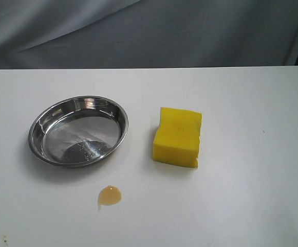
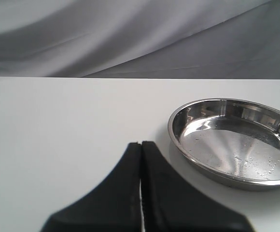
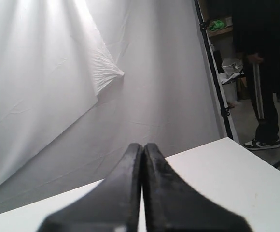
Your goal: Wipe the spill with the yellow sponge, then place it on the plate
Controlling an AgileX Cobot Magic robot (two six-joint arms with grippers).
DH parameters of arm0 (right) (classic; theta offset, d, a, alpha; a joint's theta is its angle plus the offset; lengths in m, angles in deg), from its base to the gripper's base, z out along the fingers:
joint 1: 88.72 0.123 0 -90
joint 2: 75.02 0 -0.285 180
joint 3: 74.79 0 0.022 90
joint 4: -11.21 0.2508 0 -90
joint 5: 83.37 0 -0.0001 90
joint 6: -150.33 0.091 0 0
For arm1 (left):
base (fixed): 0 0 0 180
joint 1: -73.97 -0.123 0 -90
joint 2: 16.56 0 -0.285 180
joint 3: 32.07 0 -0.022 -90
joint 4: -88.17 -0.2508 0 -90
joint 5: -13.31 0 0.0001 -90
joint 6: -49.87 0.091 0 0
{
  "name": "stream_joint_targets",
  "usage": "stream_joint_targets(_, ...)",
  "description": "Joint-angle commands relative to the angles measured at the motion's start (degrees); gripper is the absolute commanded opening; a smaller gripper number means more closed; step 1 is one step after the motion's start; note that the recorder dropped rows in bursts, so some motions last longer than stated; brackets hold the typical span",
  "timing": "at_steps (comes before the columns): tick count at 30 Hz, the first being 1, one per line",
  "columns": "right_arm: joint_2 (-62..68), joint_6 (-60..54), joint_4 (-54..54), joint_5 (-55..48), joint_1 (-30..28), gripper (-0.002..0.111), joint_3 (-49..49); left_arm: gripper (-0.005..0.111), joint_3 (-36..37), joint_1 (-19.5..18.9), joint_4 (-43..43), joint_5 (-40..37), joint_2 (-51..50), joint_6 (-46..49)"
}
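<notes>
The yellow sponge (image 1: 178, 136) lies on the white table to the right of the plate (image 1: 38, 125), a shiny steel dish. The small amber spill (image 1: 109, 196) sits on the table in front of the plate. Neither arm shows in the exterior view. My left gripper (image 2: 140, 143) is shut with nothing in it, well above the table short of the plate (image 2: 178, 140). My right gripper (image 3: 143, 145) is shut too, holding nothing, and faces a table edge and the backdrop. Sponge and spill are out of both wrist views.
A grey cloth backdrop (image 1: 149, 31) hangs behind the table's far edge. In the right wrist view a person (image 3: 263, 72) in dark clothes stands beyond the table corner, next to a black stand pole (image 3: 212, 77).
</notes>
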Motion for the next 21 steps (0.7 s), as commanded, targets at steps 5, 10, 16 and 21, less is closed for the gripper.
stream_joint_targets(5, -0.3, -0.2, 0.0, 0.5, 0.1, 0.000, -0.2, 0.000, -0.4, -0.1, -0.1, 0.6, 0.1, -0.5)
stream_joint_targets(10, -0.3, 0.1, 0.0, 0.4, 0.1, 0.000, -0.2, 0.000, -0.4, -0.1, -0.1, 0.6, 0.1, -0.5)
stream_joint_targets(16, -0.3, -0.7, -0.9, 0.4, 0.1, 0.000, -0.2, 0.000, -0.4, -0.1, -0.1, 0.6, 0.1, -0.5)
stream_joint_targets(21, -0.3, -1.7, -0.9, -1.1, 0.1, 0.000, -0.2, 0.000, -0.4, -0.1, -0.1, 0.6, 0.1, -0.5)
